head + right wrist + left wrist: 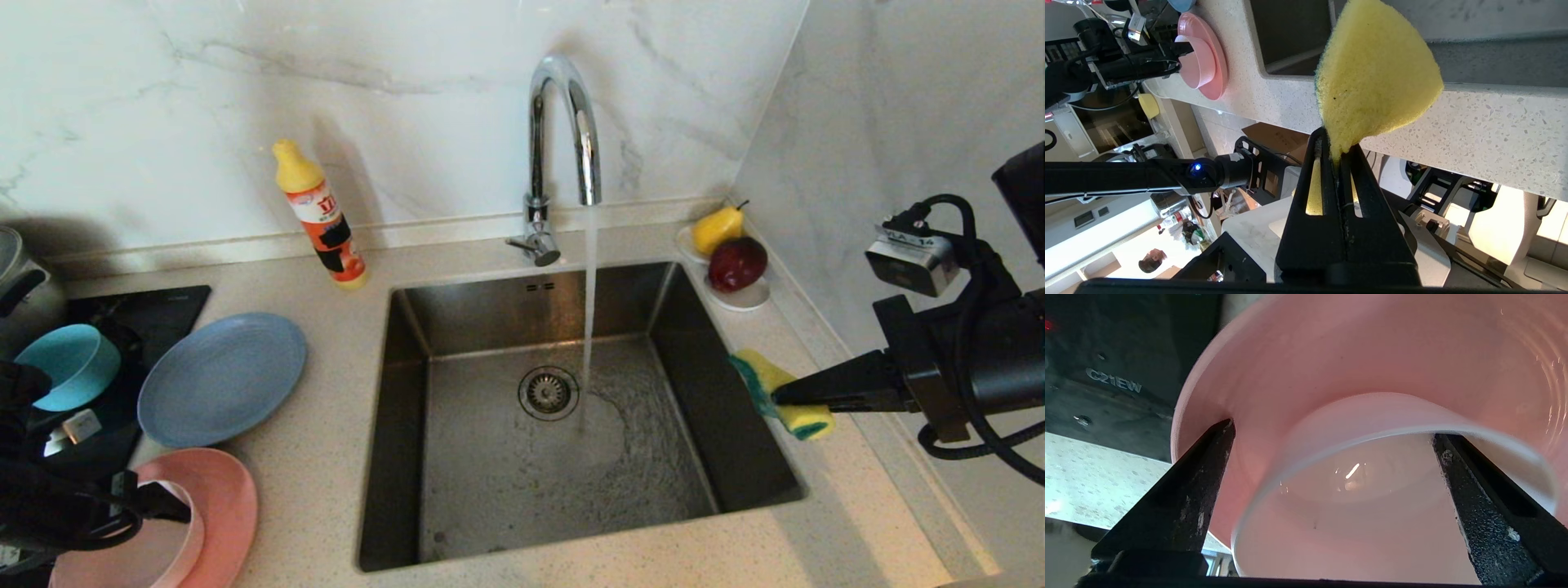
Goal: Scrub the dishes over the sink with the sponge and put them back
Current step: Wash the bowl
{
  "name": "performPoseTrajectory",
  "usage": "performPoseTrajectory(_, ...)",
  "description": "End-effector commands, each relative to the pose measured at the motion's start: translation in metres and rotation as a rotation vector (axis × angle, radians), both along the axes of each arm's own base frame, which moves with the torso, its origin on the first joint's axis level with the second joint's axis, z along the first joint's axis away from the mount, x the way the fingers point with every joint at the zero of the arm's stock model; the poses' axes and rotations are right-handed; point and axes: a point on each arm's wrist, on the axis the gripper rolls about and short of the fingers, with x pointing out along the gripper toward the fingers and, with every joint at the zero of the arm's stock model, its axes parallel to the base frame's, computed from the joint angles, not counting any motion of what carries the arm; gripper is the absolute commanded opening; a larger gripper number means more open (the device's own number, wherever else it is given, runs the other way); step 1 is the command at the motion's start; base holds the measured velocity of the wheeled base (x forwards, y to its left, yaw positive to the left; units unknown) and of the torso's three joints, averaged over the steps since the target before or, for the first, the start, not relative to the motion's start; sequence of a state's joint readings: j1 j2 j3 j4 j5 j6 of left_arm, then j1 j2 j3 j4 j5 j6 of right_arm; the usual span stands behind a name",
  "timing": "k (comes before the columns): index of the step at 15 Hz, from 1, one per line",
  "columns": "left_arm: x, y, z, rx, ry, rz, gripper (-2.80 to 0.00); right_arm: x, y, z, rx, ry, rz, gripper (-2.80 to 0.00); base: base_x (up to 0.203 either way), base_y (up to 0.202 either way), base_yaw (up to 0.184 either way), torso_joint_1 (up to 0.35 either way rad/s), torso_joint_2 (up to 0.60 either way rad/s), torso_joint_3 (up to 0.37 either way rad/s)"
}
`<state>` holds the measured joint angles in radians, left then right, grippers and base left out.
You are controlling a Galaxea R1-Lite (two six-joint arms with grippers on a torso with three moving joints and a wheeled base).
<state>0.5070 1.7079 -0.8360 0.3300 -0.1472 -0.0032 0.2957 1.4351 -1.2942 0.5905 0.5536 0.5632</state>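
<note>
While water runs into the sink (490,457) | left gripper (1331,445) spread wide astride pale bowl's (1372,522) wall, bowl on pink plate (1372,351) | right gripper (775,398) pinching sponge (784,394) above sink's right rim | blue plate (222,377) on counter, teal bowl (69,363) on black cooktop

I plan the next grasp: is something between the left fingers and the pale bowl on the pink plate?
Nothing visible. The open left gripper already straddles the pale bowl's rim: one finger outside, over the pink plate, one inside the bowl.
</note>
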Motion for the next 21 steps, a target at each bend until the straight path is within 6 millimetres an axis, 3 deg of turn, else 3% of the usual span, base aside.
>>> performPoseTrajectory(1,0.000,0.001,-0.003,-0.004,0.010,0.003,-2.80,0.002,0.001,0.000,0.003,0.006,0.001,-2.80,0.000,0.000,0.000,0.000,0.00,0.000)
performPoseTrajectory(15,-0.002,0.004,-0.004,-0.005,0.017,0.019,-2.80,-0.001,0.001,0.004,0.007,0.000,0.002,-2.80,0.000,0.000,0.000,0.000,0.00,0.000)
performPoseTrajectory(18,-0.006,0.012,0.014,0.023,-0.048,0.064,-2.80,-0.003,0.000,0.002,0.005,0.007,0.002,-2.80,0.000,0.000,0.000,0.000,0.00,0.000)
performPoseTrajectory(21,-0.012,0.015,0.058,0.084,-0.193,0.141,-2.80,-0.005,0.001,0.001,0.004,0.011,0.009,-2.80,0.000,0.000,0.000,0.000,0.00,0.000)
